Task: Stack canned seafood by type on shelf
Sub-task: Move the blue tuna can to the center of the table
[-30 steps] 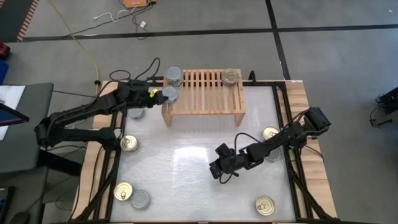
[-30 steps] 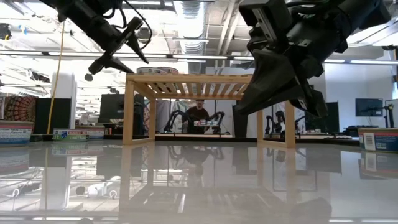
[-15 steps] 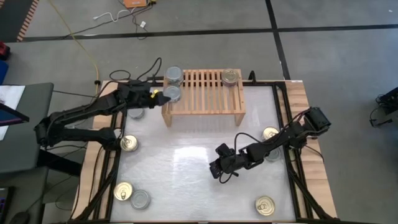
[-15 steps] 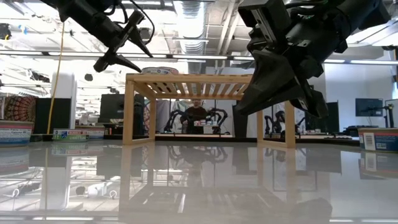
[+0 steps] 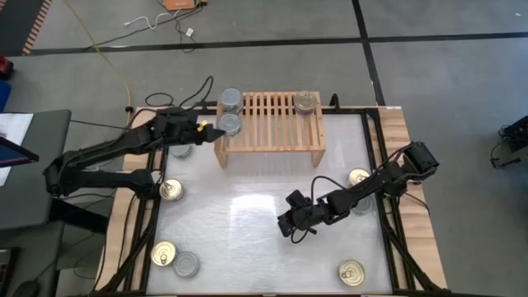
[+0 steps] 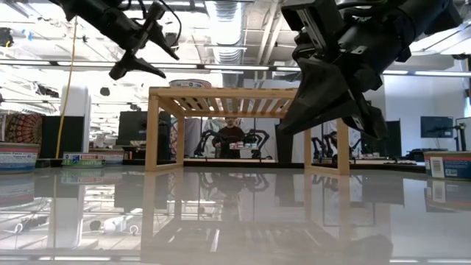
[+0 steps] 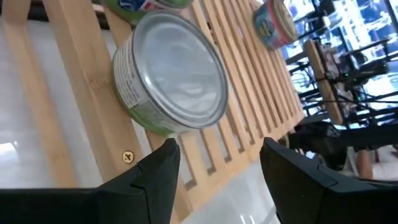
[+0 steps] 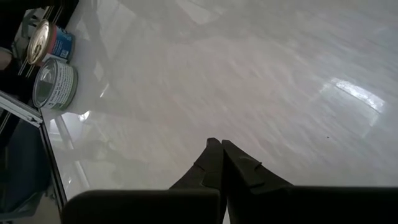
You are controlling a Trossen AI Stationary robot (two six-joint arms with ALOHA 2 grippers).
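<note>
left claw (image 7: pixel 214 165) apart, just left of silver-topped tin (image 7: pixel 169 74) on shelf (image 7: pixel 74 81)

My high view looks straight down on the tabletop (image 5: pixel 247 214); low view faces level toward the shelf (image 6: pixel 243 99) at 12 o'clock, shared with the close left wrist view.

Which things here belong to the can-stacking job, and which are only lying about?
Job: shelf; silver tin at its left end; gold-lid tin on it; loose tins on the table.
Lying about: orange object on the floor; grey side table.
</note>
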